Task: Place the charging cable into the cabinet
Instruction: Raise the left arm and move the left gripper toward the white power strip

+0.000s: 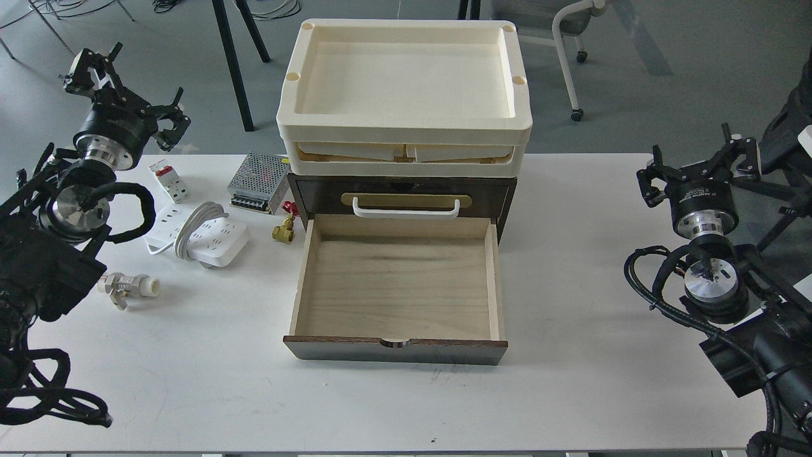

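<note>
- The charging cable [202, 234] lay on the table [571, 393] at the left, just left of the cabinet [399, 254], with its cord looped round its middle.
- Its long axis ran from far-left to near-right, so the near-right end pointed toward the open drawer [396, 285].
- The left gripper [136, 82] hovered far and left of the cable, clearly the nearer one; its fingers looked spread and held nothing.
- The right gripper [698, 162] hung well apart on the other side of the cabinet, with the whole drawer between it and the cable. Its fingers seemed spread too, though at this size and angle I would not swear to it.
- By my reading, the left arm had to reach nearward and a little right, then cross the cable's short width.
- The drawer stood pulled out and bare inside.
- Close by sat a silver power supply [259, 183], a small breaker [169, 181] and a brass valve [284, 230]: crowding to mind.
</note>
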Tool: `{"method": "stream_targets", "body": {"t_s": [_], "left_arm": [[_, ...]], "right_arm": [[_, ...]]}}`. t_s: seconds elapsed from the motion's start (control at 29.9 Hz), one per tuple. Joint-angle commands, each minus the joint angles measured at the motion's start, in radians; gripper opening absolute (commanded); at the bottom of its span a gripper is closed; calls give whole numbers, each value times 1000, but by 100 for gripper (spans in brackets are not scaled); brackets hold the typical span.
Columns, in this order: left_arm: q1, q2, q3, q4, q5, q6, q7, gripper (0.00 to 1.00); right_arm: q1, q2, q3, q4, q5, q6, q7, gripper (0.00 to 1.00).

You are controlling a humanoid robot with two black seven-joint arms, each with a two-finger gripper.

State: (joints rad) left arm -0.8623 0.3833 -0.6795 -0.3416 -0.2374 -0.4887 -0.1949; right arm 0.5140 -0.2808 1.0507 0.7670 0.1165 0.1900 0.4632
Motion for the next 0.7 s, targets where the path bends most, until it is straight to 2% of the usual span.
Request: {"method": "stream_targets", "body": {"t_s": [0.0,0.17,0.3,0.43,0.5,0.6,0.67], "left_arm": [[3,2,-5,0,-3,0,-3,100],[-1,17,-6,-8,-2,0,0,100],[-7,95,12,-58,4,0,6,100],[-14,221,17,-209,27,0,28,97],[-14,273,20,-288,102,0,25,92],[-14,383,20,-452,315,0,25,92],[-7,487,21,-604,512,0,25,93]], "right_arm": [[1,0,0,0,0,0,-1,100],[1,0,0,-2,0,0,0,100],[3,0,0,0,0,0,2,100],[-6,0,-8,12,0,0,2,100],[1,-1,-23,3,0,0,2,100],[6,-1,-31,-2,0,0,2,100],[6,-1,-31,0,0,0,3,100]]}}
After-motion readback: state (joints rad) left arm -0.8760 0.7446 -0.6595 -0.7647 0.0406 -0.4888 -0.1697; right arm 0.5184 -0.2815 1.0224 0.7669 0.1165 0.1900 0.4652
